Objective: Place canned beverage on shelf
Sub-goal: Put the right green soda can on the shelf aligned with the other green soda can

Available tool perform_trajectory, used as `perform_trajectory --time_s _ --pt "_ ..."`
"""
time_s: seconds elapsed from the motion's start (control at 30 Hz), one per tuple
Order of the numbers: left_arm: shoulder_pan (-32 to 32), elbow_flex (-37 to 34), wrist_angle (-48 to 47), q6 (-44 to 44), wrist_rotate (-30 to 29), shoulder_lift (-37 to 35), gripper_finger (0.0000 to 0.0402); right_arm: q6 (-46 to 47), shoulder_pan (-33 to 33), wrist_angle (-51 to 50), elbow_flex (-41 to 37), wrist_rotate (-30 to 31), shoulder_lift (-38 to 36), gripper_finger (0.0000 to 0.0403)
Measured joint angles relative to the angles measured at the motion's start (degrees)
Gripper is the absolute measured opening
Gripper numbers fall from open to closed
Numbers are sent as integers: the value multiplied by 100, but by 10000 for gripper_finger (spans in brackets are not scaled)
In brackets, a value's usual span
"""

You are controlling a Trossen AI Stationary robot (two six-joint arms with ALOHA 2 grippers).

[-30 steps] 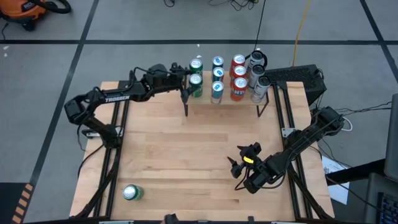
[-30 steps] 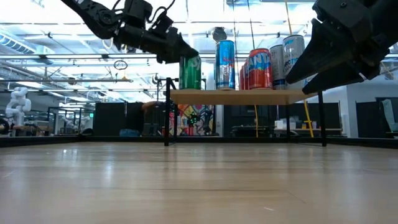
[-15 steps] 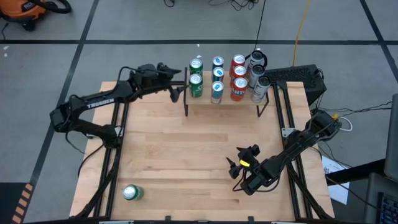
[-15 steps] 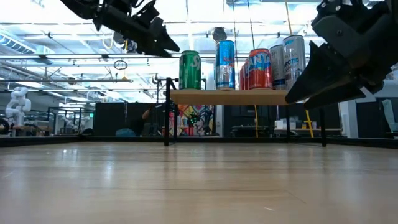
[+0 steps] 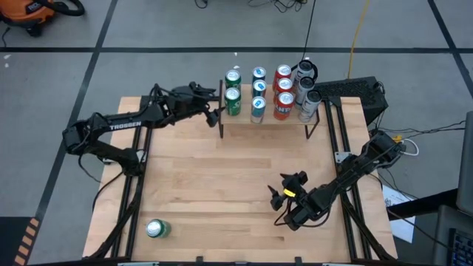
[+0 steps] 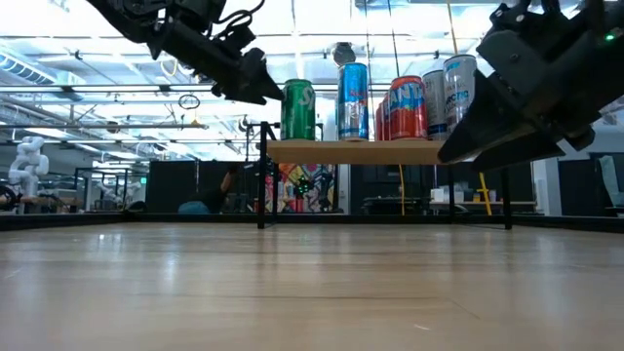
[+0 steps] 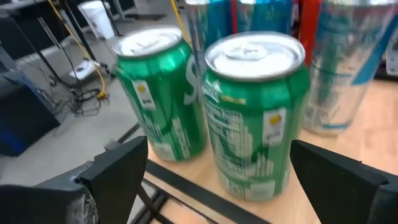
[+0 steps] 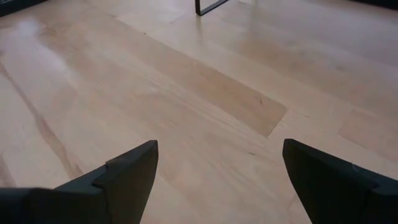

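The shelf [image 6: 370,151], a small raised wood board on thin black legs, stands at the table's far edge. It carries several upright cans. Two green ones [image 5: 233,100] [image 5: 233,77] stand at its left end, the front one large in the left wrist view [image 7: 255,124]. My left gripper [image 5: 216,112] is open and empty, level with the front green can and just left of it, with a gap between [image 6: 268,90]. Another green can [image 5: 156,229] stands upright at the table's near left corner. My right gripper [image 5: 279,188] is open and empty above the table's near right part.
Blue-and-silver cans [image 5: 258,89], red cans [image 5: 284,92] and tall silver cans [image 5: 305,89] fill the rest of the shelf. The shelf's black legs [image 5: 222,131] stand on the tabletop [image 5: 222,177]. The tabletop's middle is bare wood. A black box [image 5: 355,92] sits at the far right corner.
My left gripper has drawn back from the front green can toward the table's left edge. It rose first and has since come down a little. The can stays upright on the shelf.
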Motion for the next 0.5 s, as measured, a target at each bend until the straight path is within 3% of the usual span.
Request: perform_trajectory --time_s 0.5 --pt "183 -21 695 -3 -198 533 387 -37 -10 0 0 0 0 334"
